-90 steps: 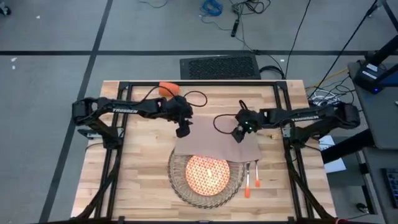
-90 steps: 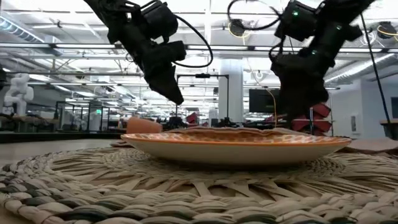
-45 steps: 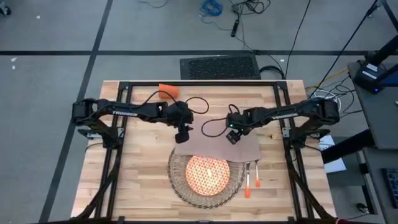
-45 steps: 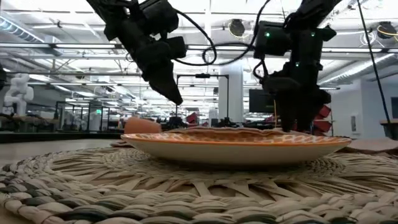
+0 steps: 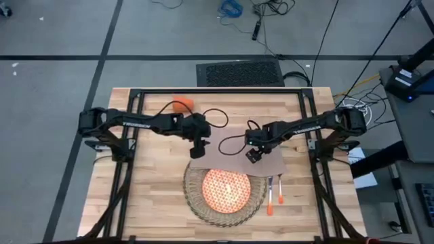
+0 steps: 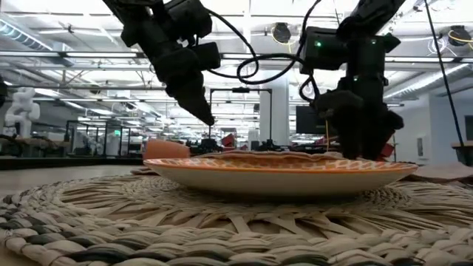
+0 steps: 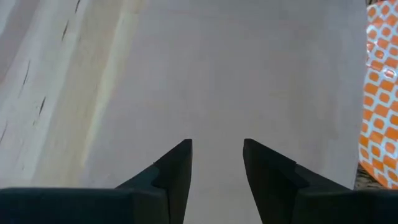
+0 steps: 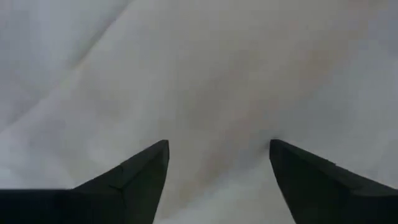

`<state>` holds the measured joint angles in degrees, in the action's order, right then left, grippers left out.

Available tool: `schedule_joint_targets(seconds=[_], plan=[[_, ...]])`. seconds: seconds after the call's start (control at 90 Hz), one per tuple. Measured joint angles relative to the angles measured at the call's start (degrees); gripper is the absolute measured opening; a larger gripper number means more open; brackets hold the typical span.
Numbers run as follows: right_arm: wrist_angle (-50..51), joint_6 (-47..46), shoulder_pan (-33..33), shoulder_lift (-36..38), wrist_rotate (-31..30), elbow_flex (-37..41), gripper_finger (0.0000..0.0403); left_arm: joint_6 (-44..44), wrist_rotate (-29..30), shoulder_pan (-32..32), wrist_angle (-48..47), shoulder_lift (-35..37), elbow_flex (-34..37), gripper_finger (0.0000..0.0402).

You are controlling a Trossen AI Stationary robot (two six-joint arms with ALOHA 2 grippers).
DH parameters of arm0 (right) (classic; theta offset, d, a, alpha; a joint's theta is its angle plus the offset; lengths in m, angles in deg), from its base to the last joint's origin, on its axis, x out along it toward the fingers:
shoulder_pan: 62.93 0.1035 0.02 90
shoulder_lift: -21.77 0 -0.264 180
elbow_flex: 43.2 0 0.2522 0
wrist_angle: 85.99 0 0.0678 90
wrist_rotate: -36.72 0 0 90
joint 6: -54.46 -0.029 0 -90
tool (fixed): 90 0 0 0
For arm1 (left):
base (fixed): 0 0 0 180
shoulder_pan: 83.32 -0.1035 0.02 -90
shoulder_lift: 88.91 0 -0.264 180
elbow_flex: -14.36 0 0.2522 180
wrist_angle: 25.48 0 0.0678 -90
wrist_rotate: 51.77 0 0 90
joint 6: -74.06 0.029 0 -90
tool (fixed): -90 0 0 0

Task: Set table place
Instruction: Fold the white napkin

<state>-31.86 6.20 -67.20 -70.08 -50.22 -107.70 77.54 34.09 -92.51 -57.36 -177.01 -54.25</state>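
Note:
A beige napkin (image 5: pixel 230 154) lies flat on the table (image 5: pixel 149 196), its near edge beside the orange-patterned plate (image 5: pixel 226 188). The plate rests on a round woven placemat (image 5: pixel 196 203). My left gripper (image 5: pixel 197 152) hangs open above the napkin's left part (image 7: pixel 217 81), clear of it in the low view (image 6: pixel 209 120). My right gripper (image 5: pixel 252 156) is open and points down low over the napkin's right part (image 8: pixel 217 93). An orange cup (image 5: pixel 182 104) sits at the far left. Cutlery (image 5: pixel 274 192) lies to the right of the placemat. My right gripper comes at the napkin from above with its fingers (image 8: pixel 140 171) spread wide, close to the cloth. Whether the fingertips touch it I cannot tell. My left gripper touches nothing.
The table's black frame bar (image 5: pixel 224 90) runs along the far edge. Loose cables (image 5: pixel 227 139) hang from both arms over the napkin. Bare wood shows at the left (image 5: pixel 152 169) and the near right (image 5: pixel 298 210) of the placemat.
My right gripper has moved toward the table's left and near edges and dropped low over the napkin. My left gripper has edged a little toward the near edge. The orange cup has shifted slightly toward the near edge.

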Motion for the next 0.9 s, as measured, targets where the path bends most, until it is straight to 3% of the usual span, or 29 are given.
schedule_joint_targets(seconds=[0.367, 0.644, 0.9], plan=[[-0.64, 5.23, 2.53, -1.56, -0.16, 0.0, 0.0015, -0.04, 0.11, 1.86, -0.5, 0.0, 0.04, 0.0131], [-0.66, 5.44, 4.31, -1.33, -0.56, -0.83, 0.0001, -0.19, 0.11, 2.49, -0.84, 0.0, 0.04, 0.0131], [7.68, 7.19, 5.62, -1.04, -4.25, -11.62, 0.0, -1.56, 0.09, 2.62, -1.02, 0.0, 0.04, 0.0131]])
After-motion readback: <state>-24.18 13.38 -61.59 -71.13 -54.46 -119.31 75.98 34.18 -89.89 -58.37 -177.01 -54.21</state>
